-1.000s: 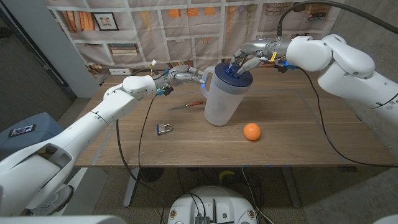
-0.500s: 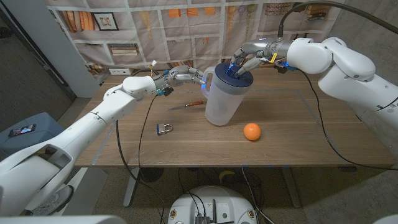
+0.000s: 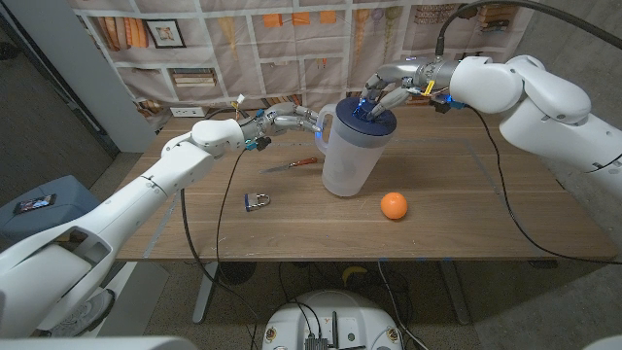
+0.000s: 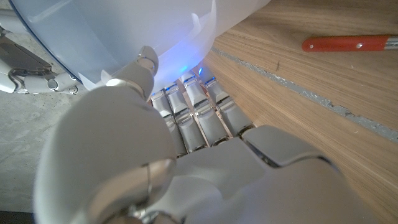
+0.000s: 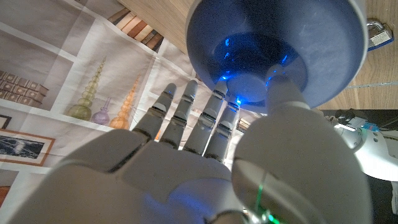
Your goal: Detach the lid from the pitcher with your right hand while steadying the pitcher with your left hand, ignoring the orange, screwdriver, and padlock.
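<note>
While the translucent white plastic pitcher [image 3: 347,156] stood upright near the middle of the wooden tabletop [image 3: 466,209], toward its far edge, both hands were on it. The left hand [image 3: 288,120] reached in from the left edge side, and its fingers [image 4: 198,112] were curled around the pitcher's handle [image 3: 320,127]; the left wrist view showed them pressed close against the pale plastic wall with a blue glow between. The right hand [image 3: 379,96] came over from the far right corner, and its fingertips [image 5: 217,99] dipped into the round blue lid [image 3: 365,122], gripping the raised knob in the lid's hollow centre, with the thumb [image 5: 281,87] set against it on the other side. The lid sat on the pitcher's mouth; whether it was seated tight could not be told. A round orange fruit [image 3: 393,205] lay near the pitcher on the side of the near edge, apart from it. A red-handled screwdriver [image 3: 294,162] lay just beside the pitcher's base, left of it. A small metal padlock [image 3: 258,201] sat further toward the near left corner, well apart from both hands.
</note>
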Robot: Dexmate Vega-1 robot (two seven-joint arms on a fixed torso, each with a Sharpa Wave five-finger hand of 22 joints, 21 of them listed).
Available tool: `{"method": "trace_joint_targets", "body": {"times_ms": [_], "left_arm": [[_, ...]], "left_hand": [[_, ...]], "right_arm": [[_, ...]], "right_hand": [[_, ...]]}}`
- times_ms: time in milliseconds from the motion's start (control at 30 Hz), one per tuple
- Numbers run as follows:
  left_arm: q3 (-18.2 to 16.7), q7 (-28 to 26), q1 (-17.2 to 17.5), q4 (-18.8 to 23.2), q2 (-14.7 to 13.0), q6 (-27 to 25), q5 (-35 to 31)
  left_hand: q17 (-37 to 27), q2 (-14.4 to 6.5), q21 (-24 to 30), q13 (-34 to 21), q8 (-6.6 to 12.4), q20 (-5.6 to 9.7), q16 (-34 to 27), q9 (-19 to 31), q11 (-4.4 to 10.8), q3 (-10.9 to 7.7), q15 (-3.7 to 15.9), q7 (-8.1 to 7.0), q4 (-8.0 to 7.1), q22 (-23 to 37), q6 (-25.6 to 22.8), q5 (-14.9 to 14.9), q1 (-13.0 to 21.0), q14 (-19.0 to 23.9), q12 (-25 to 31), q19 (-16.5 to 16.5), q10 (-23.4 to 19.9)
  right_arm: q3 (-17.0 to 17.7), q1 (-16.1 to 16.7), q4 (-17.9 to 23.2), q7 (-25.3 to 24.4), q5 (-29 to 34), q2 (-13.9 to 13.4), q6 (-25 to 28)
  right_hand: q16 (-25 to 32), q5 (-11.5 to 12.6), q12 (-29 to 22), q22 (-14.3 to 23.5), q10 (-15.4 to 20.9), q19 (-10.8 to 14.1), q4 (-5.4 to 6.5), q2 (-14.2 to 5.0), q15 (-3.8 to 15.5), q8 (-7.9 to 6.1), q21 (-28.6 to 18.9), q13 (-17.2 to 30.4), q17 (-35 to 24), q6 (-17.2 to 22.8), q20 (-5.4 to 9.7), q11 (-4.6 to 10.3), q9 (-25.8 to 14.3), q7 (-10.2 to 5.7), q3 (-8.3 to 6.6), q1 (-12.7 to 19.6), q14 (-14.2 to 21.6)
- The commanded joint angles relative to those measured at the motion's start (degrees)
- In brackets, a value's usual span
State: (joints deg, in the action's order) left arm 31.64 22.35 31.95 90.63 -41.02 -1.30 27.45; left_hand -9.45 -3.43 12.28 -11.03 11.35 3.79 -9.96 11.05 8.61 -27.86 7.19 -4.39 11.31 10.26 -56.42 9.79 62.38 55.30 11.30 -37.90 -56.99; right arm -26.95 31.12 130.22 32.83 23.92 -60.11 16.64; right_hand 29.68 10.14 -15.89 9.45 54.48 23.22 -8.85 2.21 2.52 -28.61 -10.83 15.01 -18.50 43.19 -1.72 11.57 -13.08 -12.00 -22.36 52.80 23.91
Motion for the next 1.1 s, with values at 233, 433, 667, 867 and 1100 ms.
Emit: {"method": "trace_joint_targets", "body": {"times_ms": [233, 433, 667, 867, 1100], "left_arm": [[-0.11, -0.28, 0.59, 0.65, -0.3, -0.1, 0.0], [-0.16, -0.52, 0.92, 0.76, -0.33, -0.05, 0.04], [-0.28, -0.75, 1.18, 0.94, -0.43, 0.07, 0.03], [-0.14, -0.46, 0.97, 0.73, -0.42, 0.01, -0.03], [0.05, -0.08, 0.63, 0.09, -0.15, 0.33, -0.12]], "left_hand": [[-0.33, -3.12, 0.03, -0.25, 0.49, 7.95, -0.25, 0.16, 2.52, -1.96, 6.34, 1.47, -1.32, 0.1, -2.33, 0.37, -0.79, 1.06, 0.31, -0.51, -3.0], [-0.33, -3.1, 0.02, -0.25, 0.48, 7.95, -0.24, 0.16, 2.51, -1.98, 6.39, 1.38, -1.29, 0.1, -2.28, 0.37, -0.78, 1.02, 0.27, -0.49, -2.94], [-0.33, -3.1, 0.01, -0.26, 0.52, 7.94, -0.24, 0.16, 2.57, -2.0, 6.38, 1.37, -1.27, 0.1, -2.39, 0.37, -0.76, 0.98, 0.29, -0.49, -3.0], [-0.33, -3.13, -0.01, -0.26, 0.51, 7.95, -0.22, 0.17, 2.61, -2.02, 6.36, 1.41, -1.31, 0.1, -2.36, 0.37, -0.8, 0.95, 0.3, -0.45, -3.03], [-0.33, -3.13, -0.01, -0.27, 0.5, 7.94, -0.24, 0.17, 2.6, -2.04, 6.38, 1.41, -1.3, 0.1, -2.35, 0.37, -0.8, 0.97, 0.28, -0.45, -3.0]], "right_arm": [[0.25, -0.75, 0.03, 1.57, -2.02, -0.7, 0.8], [0.7, -0.53, -0.36, 0.92, -3.21, -0.88, 0.81], [0.64, -0.8, -0.59, 0.78, -3.99, -1.13, 0.77], [0.6, -1.04, -0.86, 0.67, -4.77, -1.14, 0.59], [0.65, -1.33, -1.15, 0.46, -5.62, -1.21, 0.3]], "right_hand": [[0.89, -0.08, 0.11, 0.19, 2.19, 0.13, 0.5, -5.34, 8.34, -0.18, -0.04, 0.16, -0.31, 1.38, 0.65, 1.26, 0.18, -0.59, 0.61, 2.34, 0.64], [1.23, -0.03, 0.09, 0.19, 2.66, 0.08, 0.58, -6.0, 8.45, -0.17, -0.02, 0.23, -0.49, 1.8, 0.87, 1.27, 0.39, -0.57, 0.91, 2.26, 0.79], [1.39, 0.05, 0.13, 0.19, 2.95, 0.12, 0.55, -6.48, 8.54, -0.17, -0.05, 0.27, -0.57, 2.18, 0.94, 1.28, 0.55, -0.55, 1.15, 2.25, 0.78], [1.39, 0.08, 0.13, 0.19, 3.12, 0.2, 0.46, -6.55, 8.53, -0.11, -0.08, 0.32, -0.56, 2.22, 0.94, 1.27, 0.63, -0.58, 1.3, 2.26, 0.72], [1.35, 0.1, 0.22, 0.18, 3.17, 0.29, 0.41, -6.63, 8.48, -0.07, -0.1, 0.31, -0.53, 2.34, 0.85, 1.27, 0.72, -0.57, 1.44, 2.21, 0.69]]}}
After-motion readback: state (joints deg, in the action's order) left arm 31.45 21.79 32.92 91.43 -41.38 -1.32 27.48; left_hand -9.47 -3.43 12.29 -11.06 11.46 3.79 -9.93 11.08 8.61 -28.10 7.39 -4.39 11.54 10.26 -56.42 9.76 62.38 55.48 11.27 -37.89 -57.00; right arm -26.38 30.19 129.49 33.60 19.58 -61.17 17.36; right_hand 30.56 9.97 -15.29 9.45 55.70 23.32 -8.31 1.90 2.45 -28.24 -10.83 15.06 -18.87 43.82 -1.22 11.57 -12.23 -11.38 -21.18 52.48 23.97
